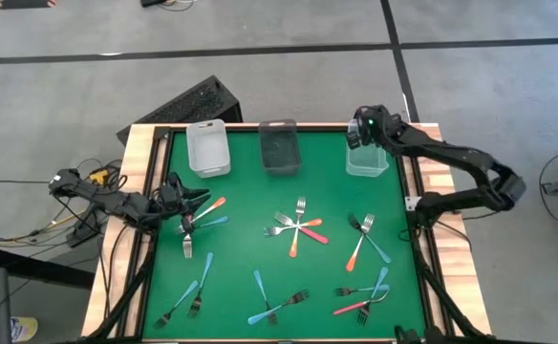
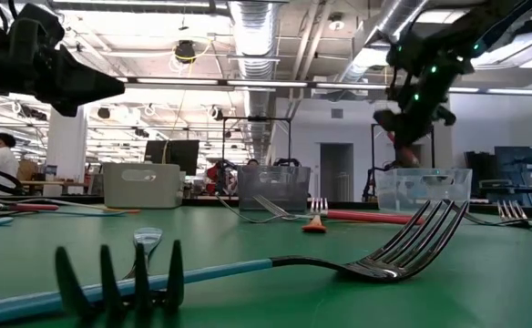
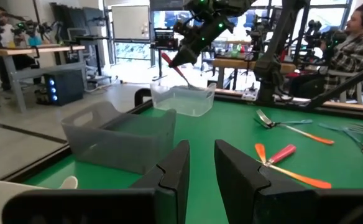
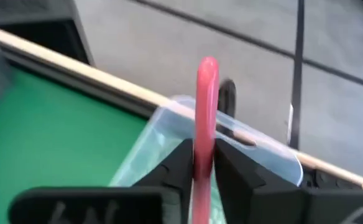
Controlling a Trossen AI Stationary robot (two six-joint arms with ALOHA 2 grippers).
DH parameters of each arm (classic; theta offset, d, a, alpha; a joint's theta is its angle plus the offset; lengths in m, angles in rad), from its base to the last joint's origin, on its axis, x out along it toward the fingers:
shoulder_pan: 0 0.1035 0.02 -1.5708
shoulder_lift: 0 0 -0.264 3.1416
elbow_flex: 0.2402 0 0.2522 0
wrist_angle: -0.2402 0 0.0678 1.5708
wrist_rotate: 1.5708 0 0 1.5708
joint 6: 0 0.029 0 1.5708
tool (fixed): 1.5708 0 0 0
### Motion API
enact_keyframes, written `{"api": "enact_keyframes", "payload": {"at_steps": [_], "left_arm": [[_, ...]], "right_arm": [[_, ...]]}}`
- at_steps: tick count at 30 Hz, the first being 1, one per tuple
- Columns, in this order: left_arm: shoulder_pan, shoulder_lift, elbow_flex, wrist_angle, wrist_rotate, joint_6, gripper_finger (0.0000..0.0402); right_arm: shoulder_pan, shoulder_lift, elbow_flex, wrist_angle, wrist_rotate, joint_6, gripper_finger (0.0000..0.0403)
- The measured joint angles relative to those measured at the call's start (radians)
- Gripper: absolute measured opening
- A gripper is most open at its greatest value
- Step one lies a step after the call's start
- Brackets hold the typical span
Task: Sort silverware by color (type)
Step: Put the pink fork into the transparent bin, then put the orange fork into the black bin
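Several forks with light blue, orange or pink-red handles lie flat on the green table: a cluster at the centre [image 1: 296,229], others at the right [image 1: 365,241], near edge [image 1: 360,296] and left [image 1: 205,218]. My right gripper [image 1: 360,134] is shut on a pink-red fork [image 4: 205,93] above the clear bin [image 1: 367,158] at the far right. My left gripper [image 1: 201,201] hangs open and empty over the table's left side, just beside the left forks. Its fingers [image 3: 175,174] touch nothing. My right gripper pinches the pink-red handle [image 4: 206,134] between its two fingers, along its length. The handle's rounded free end [image 4: 207,65] sticks out past the fingertips. The fork is lifted clear and slants down toward the clear bin [image 3: 183,99]. Its tines are hidden.
Three bins stand along the far edge: a white one [image 1: 207,148], a grey one [image 1: 279,146] and the clear one. A wooden rim [image 1: 145,182] frames the table. People sit in the room beyond [image 3: 355,31].
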State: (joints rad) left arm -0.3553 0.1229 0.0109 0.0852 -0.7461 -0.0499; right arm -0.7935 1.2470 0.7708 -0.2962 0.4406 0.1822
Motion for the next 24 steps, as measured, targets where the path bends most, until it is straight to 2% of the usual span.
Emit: {"api": "enact_keyframes", "payload": {"at_steps": [6, 9, 12, 16, 20, 24], "left_arm": [[0.0, 0.031, 0.0, -0.001, -0.003, -0.04, 0.0064], [0.0, 0.044, -0.001, 0.0, -0.003, -0.068, 0.0064], [0.0, 0.056, -0.001, 0.0, -0.003, -0.091, 0.0064], [0.0, 0.063, -0.001, 0.001, -0.002, -0.095, 0.0064], [0.0, 0.063, -0.002, 0.003, -0.001, -0.122, 0.0064], [-0.001, 0.063, -0.002, 0.003, 0.064, -0.154, 0.0064]], "right_arm": [[0.008, 0.027, -0.002, -0.011, -0.014, -0.03, 0.0182], [0.046, -0.011, -0.002, -0.076, -0.028, -0.008, 0.0214], [0.114, -0.074, -0.001, -0.191, -0.082, 0.027, 0.0228], [0.262, -0.17, -0.001, -0.359, -0.157, 0.131, 0.0229], [0.462, -0.236, -0.001, -0.53, -0.191, 0.324, 0.0221], [0.678, -0.254, -0.014, -0.656, -0.198, 0.527, 0.0218]]}}
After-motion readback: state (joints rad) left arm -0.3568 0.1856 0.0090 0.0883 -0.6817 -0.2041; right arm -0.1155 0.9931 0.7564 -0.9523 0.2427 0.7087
